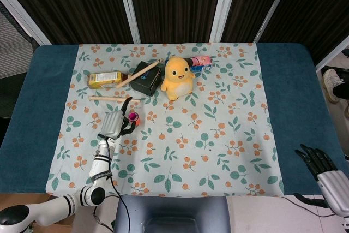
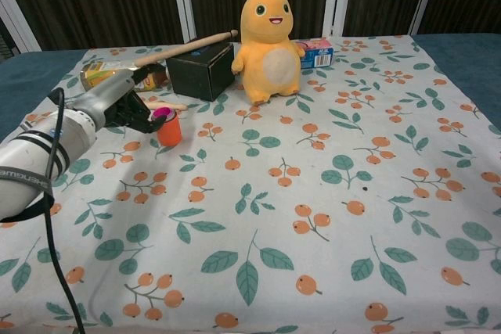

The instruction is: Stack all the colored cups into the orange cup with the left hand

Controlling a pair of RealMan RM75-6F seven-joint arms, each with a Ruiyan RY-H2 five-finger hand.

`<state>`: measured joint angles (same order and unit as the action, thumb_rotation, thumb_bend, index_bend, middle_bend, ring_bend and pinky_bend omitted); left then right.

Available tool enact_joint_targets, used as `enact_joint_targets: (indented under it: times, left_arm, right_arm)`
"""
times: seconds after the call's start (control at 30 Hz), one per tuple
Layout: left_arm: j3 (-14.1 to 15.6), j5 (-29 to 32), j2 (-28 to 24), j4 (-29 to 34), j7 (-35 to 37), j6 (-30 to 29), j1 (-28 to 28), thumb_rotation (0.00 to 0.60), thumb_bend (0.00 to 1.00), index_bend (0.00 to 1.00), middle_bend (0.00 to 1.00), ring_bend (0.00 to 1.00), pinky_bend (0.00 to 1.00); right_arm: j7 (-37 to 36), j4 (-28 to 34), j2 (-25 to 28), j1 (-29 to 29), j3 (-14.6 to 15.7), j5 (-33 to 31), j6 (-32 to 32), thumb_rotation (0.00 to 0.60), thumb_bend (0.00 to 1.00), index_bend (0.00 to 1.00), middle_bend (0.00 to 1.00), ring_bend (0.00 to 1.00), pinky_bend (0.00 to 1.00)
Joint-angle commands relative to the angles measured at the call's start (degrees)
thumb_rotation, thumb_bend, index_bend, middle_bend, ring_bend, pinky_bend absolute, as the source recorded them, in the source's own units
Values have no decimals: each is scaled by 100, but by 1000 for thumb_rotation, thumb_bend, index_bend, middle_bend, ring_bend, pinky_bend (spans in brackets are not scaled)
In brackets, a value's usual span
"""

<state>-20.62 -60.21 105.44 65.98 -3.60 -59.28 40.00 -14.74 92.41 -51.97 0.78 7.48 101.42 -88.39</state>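
Observation:
The orange cup [image 2: 169, 134] stands upright on the floral cloth at the left. A blue cup's rim shows inside it, and a pink cup [image 2: 165, 113] sits nested low on top, also seen as the pink cup [image 1: 132, 116] from the head view. My left hand [image 2: 117, 104] hovers just left of the stack. Its fingers [image 2: 149, 117] are spread beside the pink rim and no longer wrap the cup. From above, my left hand [image 1: 113, 123] shows one finger lifted. My right hand [image 1: 320, 166] hangs off the table's near right corner, fingers apart and holding nothing.
Behind the cups lie a wooden stick [image 1: 113, 99], a yellow packet [image 1: 104, 79], a black box [image 2: 200, 70] with a wooden rod [image 2: 188, 47] across it, an orange plush toy [image 2: 268, 44] and a small pink-blue box [image 2: 317, 53].

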Motion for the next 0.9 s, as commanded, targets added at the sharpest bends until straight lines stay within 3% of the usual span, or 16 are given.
enact_joint_targets:
  times: [0.03, 0.13, 0.2, 0.23, 0.3, 0.37, 0.43, 0.5, 0.6, 0.7, 0.9]
  left_arm:
    - [74, -207, -207, 297, 148, -138, -112, 600, 414, 0, 1000, 1000, 1000]
    - [446, -919, -718, 873, 338, -642, -451, 600, 413, 0, 973, 1000, 1000]
    - [943, -1615, -1210, 1298, 373, -1175, -825, 600, 414, 13, 815, 928, 999]
    - [1206, -1900, -1464, 1482, 401, -1351, -998, 600, 415, 27, 676, 800, 948]
    - [1832, -2489, -2109, 1877, 478, -1707, -1401, 600, 417, 31, 422, 459, 670]
    - [2379, -3043, -2644, 2071, 696, -2167, -1796, 600, 419, 3, 201, 169, 293]
    - [2803, -3444, -2997, 2046, 849, -2543, -2117, 600, 423, 0, 86, 42, 158]
    - [3144, -3853, -3190, 1848, 1026, -3031, -2458, 600, 423, 0, 25, 2, 108]
    - [3311, -4167, -3022, 1192, 1043, -3655, -2901, 600, 422, 0, 4, 0, 77]
    - [3338, -4247, -2918, 857, 802, -3779, -3093, 600, 419, 0, 0, 0, 64]
    - [3184, -4285, -2909, 879, 698, -3911, -3201, 600, 415, 0, 2, 0, 55]
  right_arm:
    - [3, -1, -2, 4, -2, -3, 9, 600, 118, 0, 0, 0, 0]
    - [18, -4, -7, 6, -5, -7, 16, 600, 118, 0, 0, 0, 0]
    - [49, 3, -17, 3, 2, 4, 25, 600, 118, 0, 0, 0, 0]
    - [71, 5, -23, 1, 7, 12, 29, 600, 117, 0, 0, 0, 0]
    - [151, 13, -45, -5, 22, 36, 46, 600, 117, 0, 0, 0, 0]
    - [263, 23, -78, -16, 37, 57, 63, 600, 118, 0, 0, 0, 0]
    - [359, 38, -111, -27, 47, 82, 69, 600, 118, 0, 0, 0, 0]
    - [448, 51, -146, -42, 55, 116, 53, 600, 118, 0, 0, 0, 0]
    - [525, 64, -196, -76, 29, 116, -22, 600, 118, 0, 0, 0, 0]
    - [556, 56, -228, -99, 30, 153, -80, 600, 117, 0, 0, 0, 0]
    - [630, 51, -257, -80, 44, 174, -19, 600, 118, 0, 0, 0, 0]
